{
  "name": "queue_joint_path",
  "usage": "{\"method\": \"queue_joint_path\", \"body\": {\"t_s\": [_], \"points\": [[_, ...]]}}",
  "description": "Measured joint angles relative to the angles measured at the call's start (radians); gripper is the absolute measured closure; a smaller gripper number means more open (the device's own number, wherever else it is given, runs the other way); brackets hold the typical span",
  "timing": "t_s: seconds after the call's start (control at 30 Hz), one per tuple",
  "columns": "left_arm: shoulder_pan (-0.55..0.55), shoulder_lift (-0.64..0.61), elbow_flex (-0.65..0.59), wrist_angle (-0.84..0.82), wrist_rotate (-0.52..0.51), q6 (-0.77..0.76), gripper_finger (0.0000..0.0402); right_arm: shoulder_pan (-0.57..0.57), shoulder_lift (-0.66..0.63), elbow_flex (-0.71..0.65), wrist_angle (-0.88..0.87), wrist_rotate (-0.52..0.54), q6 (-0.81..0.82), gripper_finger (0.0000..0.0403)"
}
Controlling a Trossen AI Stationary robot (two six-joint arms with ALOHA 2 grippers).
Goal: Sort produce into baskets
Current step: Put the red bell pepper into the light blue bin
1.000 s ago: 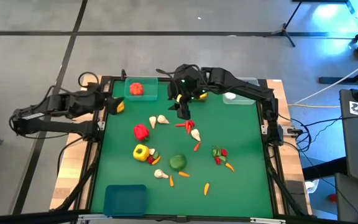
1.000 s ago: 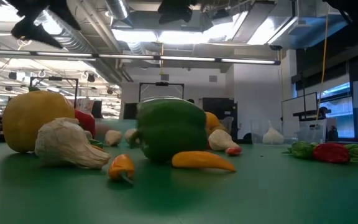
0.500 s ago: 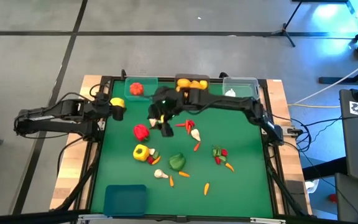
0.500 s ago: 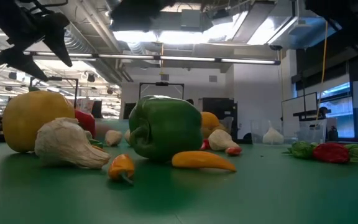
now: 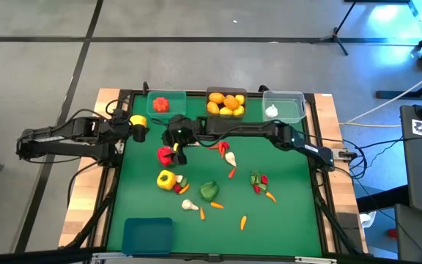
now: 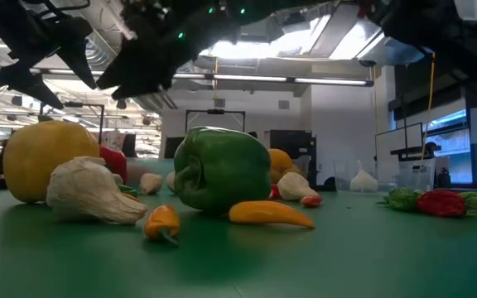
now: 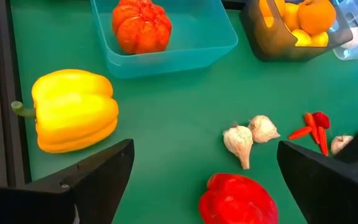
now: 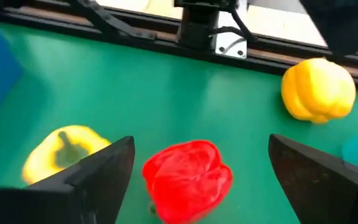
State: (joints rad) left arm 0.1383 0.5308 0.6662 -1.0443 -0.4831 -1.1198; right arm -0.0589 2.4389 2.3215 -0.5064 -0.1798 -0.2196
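Right gripper point(image 5: 173, 147) spread wide, empty, over red pepper point(image 5: 166, 155). Left gripper point(image 5: 127, 126) also wide open, by yellow pepper point(image 5: 138, 122), just beside teal bin point(image 5: 166, 105).

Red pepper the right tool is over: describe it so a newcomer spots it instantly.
Start at the teal bin at the green mat's far edge. Just inward, under the open right tool, sits the red pepper. It's the only big red piece loose on the mat; the peppers nearby are yellow or green.
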Motion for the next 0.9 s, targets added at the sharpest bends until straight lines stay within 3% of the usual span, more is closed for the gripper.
{"method": "queue_joint_path", "body": {"t_s": [0.33,0.47,0.7,0.9], "points": [[0.0,0.0,0.0,-0.002,0.0,-0.026,0.0013,0.007,0.104,0.0,0.108,0.053,0.065,0.0038],[0.0,0.001,0.0,-0.003,0.0,-0.026,0.0013,0.007,0.138,0.001,0.095,0.12,0.104,0.003],[0.0,0.001,0.0,-0.003,-0.008,-0.031,0.0013,0.006,0.173,0.005,0.094,0.129,0.149,0.002],[0.0,0.001,0.0,-0.003,-0.016,-0.032,0.0013,-0.001,0.173,0.006,0.072,0.124,0.171,0.0037]]}}
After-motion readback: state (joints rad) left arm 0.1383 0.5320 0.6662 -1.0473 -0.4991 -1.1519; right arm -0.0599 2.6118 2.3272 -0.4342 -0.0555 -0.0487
